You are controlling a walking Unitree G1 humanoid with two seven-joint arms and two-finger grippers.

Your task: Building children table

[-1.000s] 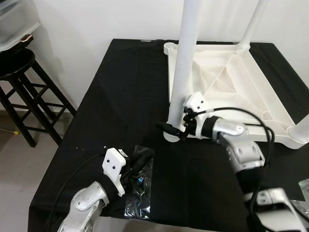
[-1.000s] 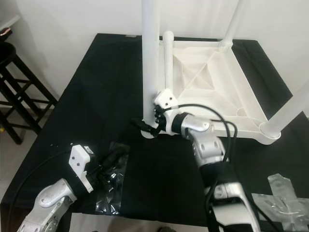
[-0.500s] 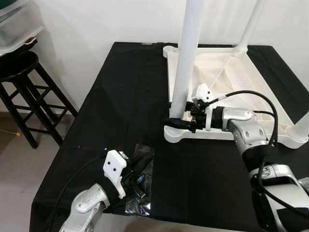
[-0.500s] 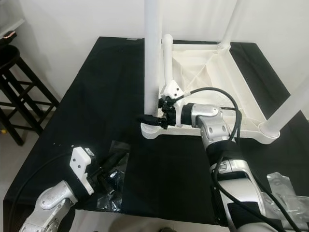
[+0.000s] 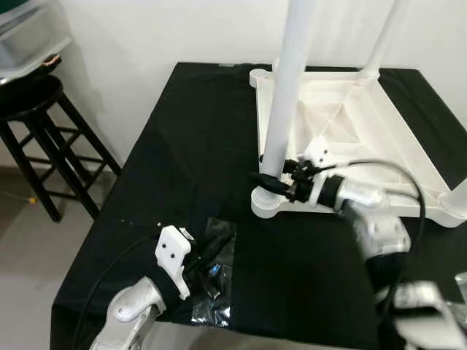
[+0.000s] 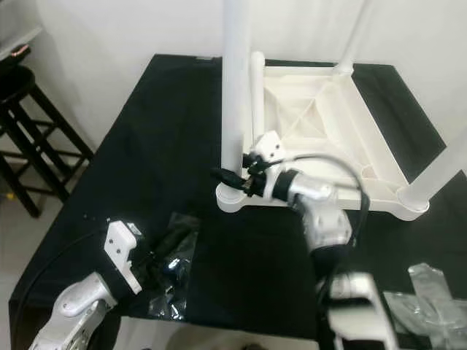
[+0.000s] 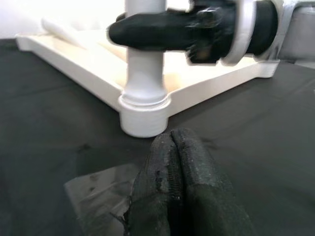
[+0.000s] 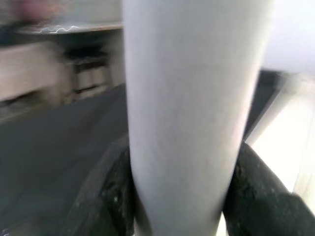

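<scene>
A white children's table top (image 5: 350, 124) lies upside down on the black-covered table. Its near-left leg (image 5: 288, 87) stands upright in the corner socket. My right gripper (image 5: 267, 181) is shut on this leg just above the socket; in the right wrist view both black fingers (image 8: 110, 196) hug the white leg (image 8: 192, 98). My left gripper (image 5: 208, 267) rests at the front left over a clear plastic bag (image 5: 222, 237). Its fingers (image 7: 177, 187) are pressed together, and whether they pinch the bag is unclear.
Two more white legs rise at the far right (image 5: 383, 36) and near right (image 5: 456, 204) corners. A black stool (image 5: 29, 102) stands on the floor to the left. Another clear bag (image 6: 430, 292) lies at the front right. The cloth's front edge runs close to my left arm.
My right forearm has swung and is now blurred, with the gripper still clamped on the leg near its base. The left gripper stays at the bag. The camera view has shifted slightly.
</scene>
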